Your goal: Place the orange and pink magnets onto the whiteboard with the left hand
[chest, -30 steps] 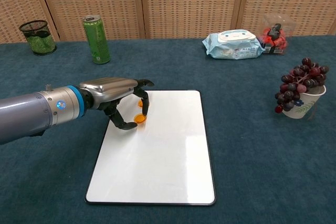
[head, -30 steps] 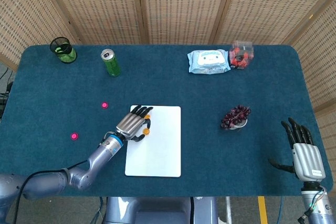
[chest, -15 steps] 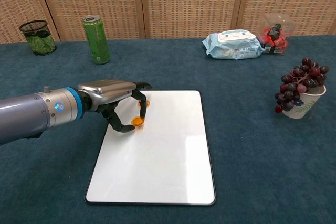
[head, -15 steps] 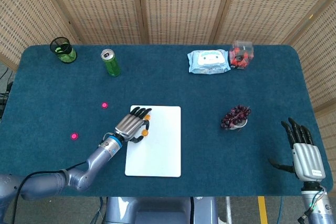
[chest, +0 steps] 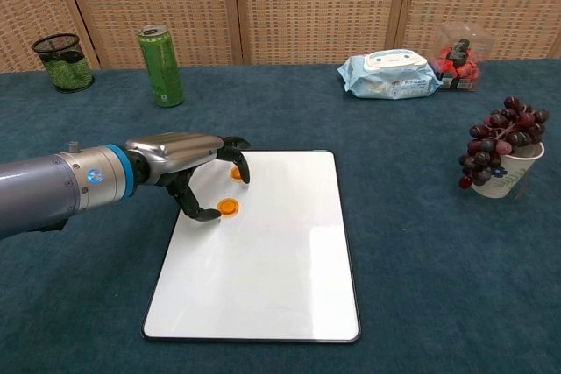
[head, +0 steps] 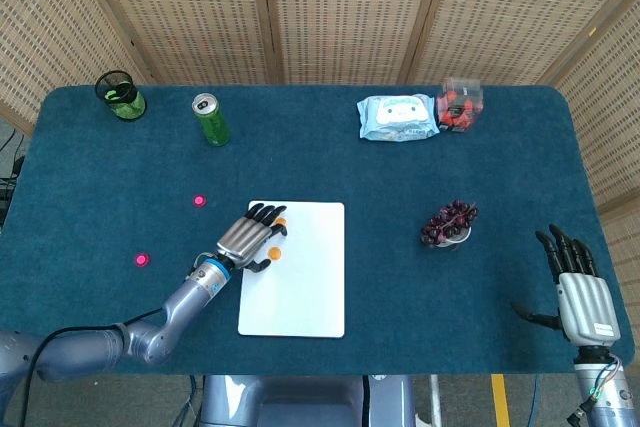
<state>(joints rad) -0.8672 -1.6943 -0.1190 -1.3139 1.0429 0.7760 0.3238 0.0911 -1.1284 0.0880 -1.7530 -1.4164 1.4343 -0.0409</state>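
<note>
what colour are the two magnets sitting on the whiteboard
Both magnets on the whiteboard are orange, clearest in the chest view.

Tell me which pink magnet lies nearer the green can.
The upper pink magnet, on the cloth below the green can. The other pink magnet lies lower and farther left.

Whiteboard point(chest: 263, 260) wide open from 3 to 6 o'clock of the left hand point(chest: 188, 168), green can point(chest: 160, 67) standing at 12.

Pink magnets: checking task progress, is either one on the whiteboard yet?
No, both pink magnets lie on the blue cloth, left of the whiteboard.
</note>
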